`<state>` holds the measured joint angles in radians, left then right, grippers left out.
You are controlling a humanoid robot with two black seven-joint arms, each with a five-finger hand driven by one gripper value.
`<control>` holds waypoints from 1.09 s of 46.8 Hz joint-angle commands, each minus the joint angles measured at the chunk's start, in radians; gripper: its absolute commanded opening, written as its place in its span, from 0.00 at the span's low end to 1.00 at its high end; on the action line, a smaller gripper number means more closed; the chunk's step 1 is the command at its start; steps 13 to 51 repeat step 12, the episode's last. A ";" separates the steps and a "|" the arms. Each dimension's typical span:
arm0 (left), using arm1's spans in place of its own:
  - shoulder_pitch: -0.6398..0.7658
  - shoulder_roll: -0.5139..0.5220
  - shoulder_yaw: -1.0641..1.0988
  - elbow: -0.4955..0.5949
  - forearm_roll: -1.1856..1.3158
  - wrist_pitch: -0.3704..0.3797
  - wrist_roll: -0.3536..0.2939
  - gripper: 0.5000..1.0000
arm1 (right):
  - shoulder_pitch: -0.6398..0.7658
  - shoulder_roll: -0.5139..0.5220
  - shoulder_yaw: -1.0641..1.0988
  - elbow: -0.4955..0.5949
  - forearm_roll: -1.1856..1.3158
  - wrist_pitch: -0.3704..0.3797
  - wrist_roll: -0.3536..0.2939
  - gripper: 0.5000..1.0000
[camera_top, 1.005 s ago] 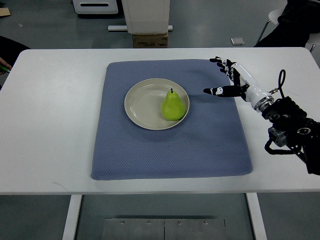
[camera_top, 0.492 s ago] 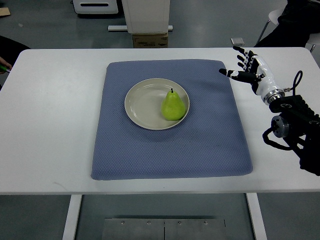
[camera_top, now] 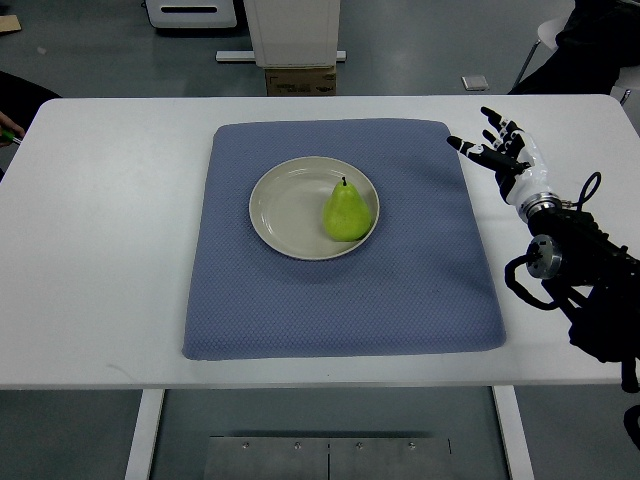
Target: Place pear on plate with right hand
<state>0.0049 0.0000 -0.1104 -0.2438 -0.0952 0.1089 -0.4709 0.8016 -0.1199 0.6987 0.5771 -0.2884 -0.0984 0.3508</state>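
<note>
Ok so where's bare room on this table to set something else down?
Free: the white table left of the blue mat, and the mat's near strip below the plate. Crowded: the plate's right side, where the pear sits, and the table's right edge, with the open right hand.

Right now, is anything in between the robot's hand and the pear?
No. Only bare blue mat lies between the open right hand and the pear, which already stands on the plate.
</note>
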 commanded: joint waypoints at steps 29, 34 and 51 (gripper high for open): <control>0.000 0.000 0.000 0.000 0.000 0.000 0.000 1.00 | -0.016 0.043 0.065 0.003 -0.001 0.000 0.007 1.00; 0.000 0.000 0.000 0.000 0.000 0.000 0.000 1.00 | -0.016 0.043 0.065 0.003 -0.001 0.000 0.007 1.00; 0.000 0.000 0.000 0.000 0.000 0.000 0.000 1.00 | -0.016 0.043 0.065 0.003 -0.001 0.000 0.007 1.00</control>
